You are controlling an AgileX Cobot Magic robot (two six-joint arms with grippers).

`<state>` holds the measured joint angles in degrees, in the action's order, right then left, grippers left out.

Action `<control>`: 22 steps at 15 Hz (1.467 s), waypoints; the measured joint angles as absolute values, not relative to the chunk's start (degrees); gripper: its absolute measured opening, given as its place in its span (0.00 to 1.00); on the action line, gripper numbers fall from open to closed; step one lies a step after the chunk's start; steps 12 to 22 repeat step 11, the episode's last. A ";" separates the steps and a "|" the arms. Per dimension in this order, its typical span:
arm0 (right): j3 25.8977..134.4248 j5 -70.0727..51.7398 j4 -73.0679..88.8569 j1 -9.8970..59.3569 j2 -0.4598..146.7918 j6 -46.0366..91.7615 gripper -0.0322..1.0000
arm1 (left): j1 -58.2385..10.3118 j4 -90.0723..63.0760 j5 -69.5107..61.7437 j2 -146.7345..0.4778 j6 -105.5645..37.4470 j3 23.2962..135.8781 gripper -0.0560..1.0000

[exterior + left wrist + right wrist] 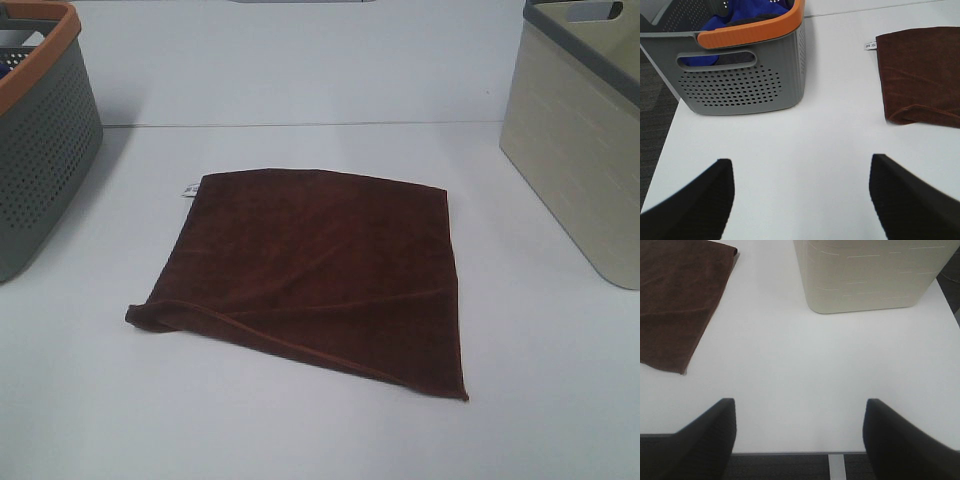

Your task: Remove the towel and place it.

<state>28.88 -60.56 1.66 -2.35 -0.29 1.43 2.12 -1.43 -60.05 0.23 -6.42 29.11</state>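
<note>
The towel [320, 272], a dark reddish-brown square cloth with a small white tag at its far left corner, lies flat in the middle of the white table, its near left corner slightly folded. It also shows in the left wrist view [922, 75] and the right wrist view [677, 297]. Neither gripper shows in the exterior high view. My left gripper [800, 200] is open and empty above the table, apart from the towel. My right gripper [797, 437] is open and empty over the table's near edge.
A grey perforated basket with an orange rim [40, 140] stands at the far left and holds blue cloth [747, 12]. A beige basket with a grey rim [580, 140] stands at the far right. The table's near edge [790, 452] shows in the right wrist view.
</note>
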 joint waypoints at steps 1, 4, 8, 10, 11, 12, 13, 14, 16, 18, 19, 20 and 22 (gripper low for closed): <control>28.88 -60.56 1.66 -2.35 -0.29 1.43 0.64 | 2.12 -1.43 -59.99 0.23 -6.42 29.11 0.73; 28.88 -60.56 1.66 -2.35 -0.29 1.43 0.64 | 2.12 -1.43 -59.99 0.23 -6.42 29.11 0.73; 28.88 -60.56 1.66 -2.35 -0.29 1.43 0.64 | 2.12 -1.43 -59.99 0.23 -6.42 29.11 0.73; 28.88 -60.56 1.66 -2.35 -0.29 1.43 0.64 | 2.12 -1.43 -59.99 0.23 -6.42 29.11 0.73; 28.88 -60.56 1.66 -2.35 -0.29 1.43 0.64 | 2.12 -1.43 -59.99 0.23 -6.42 29.11 0.73; 28.88 -60.56 1.66 -2.35 -0.29 1.43 0.64 | 2.12 -1.43 -59.99 0.23 -6.42 29.11 0.73; 28.88 -60.56 1.66 -2.35 -0.29 1.43 0.64 | 2.12 -1.43 -59.99 0.23 -6.42 29.11 0.73; 28.88 -60.56 1.66 -2.35 -0.29 1.43 0.64 | 2.12 -1.43 -59.99 0.23 -6.42 29.11 0.73; 28.88 -60.56 1.66 -2.35 -0.29 1.43 0.64 | 2.12 -1.43 -59.99 0.23 -6.42 29.11 0.73; 28.88 -60.56 1.66 -2.35 -0.29 1.43 0.64 | 2.12 -1.43 -59.99 0.23 -6.42 29.11 0.73; 28.88 -60.56 1.66 -2.35 -0.29 1.43 0.64 | 2.12 -1.43 -59.99 0.23 -6.42 29.11 0.73; 28.88 -60.56 1.66 -2.35 -0.29 1.43 0.64 | 2.12 -1.43 -59.99 0.23 -6.42 29.11 0.73; 28.88 -60.56 1.66 -2.35 -0.29 1.43 0.64 | 2.12 -1.43 -59.99 0.23 -6.42 29.11 0.73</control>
